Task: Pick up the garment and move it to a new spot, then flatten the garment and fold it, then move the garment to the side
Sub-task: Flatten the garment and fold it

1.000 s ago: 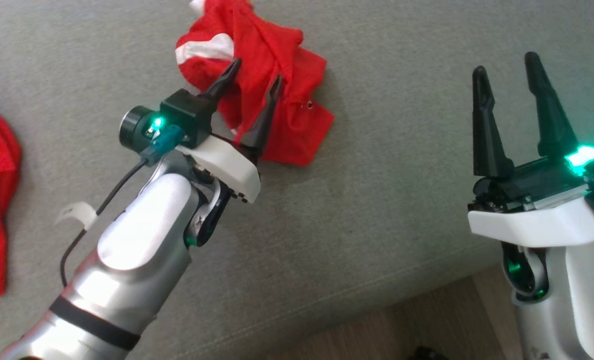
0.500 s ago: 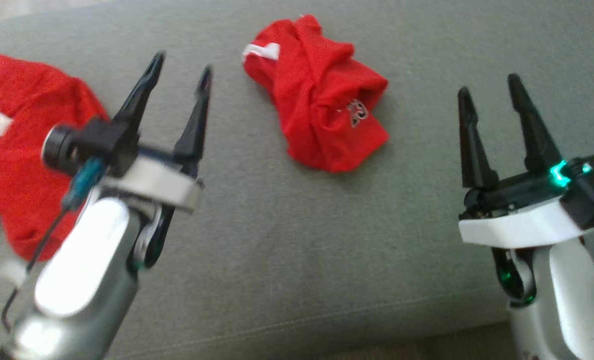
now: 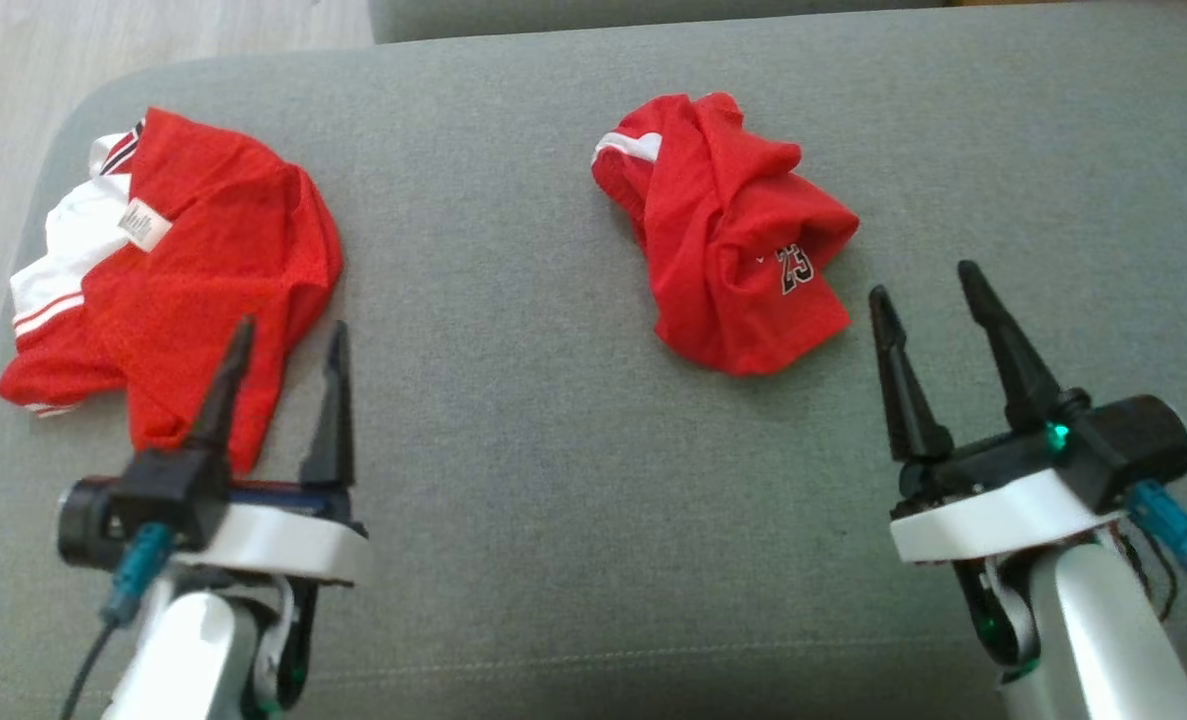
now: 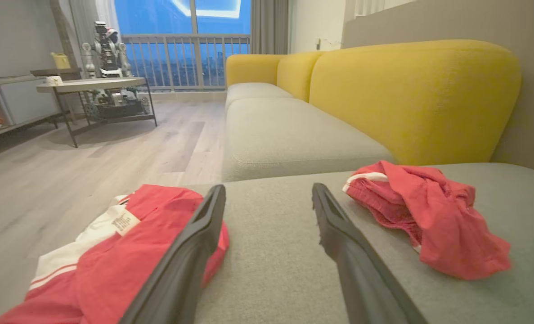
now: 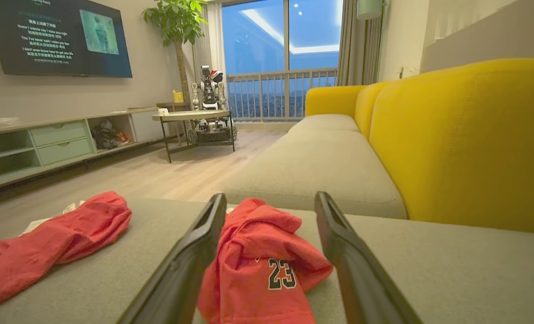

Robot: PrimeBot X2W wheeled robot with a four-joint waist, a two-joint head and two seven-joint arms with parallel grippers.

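Your left hand [image 3: 290,327] and right hand [image 3: 923,280] hover over the sofa seat [image 3: 553,480], fingers spread, gripping nothing. The crumpled garment [image 3: 733,240] lies just ahead of the right hand, apart from it, on open cushion, likely so you can flatten it; a second red jersey [image 3: 183,270] lies ahead of the left hand, toward its outer finger

Red garment [image 3: 728,240] by my right claw [image 3: 923,280]: "23", black digits edged white. Second red-and-white garment [image 3: 203,270]: white tag [image 3: 143,222], print too small to read. TV [image 5: 57,36]: caption lines, illegible.
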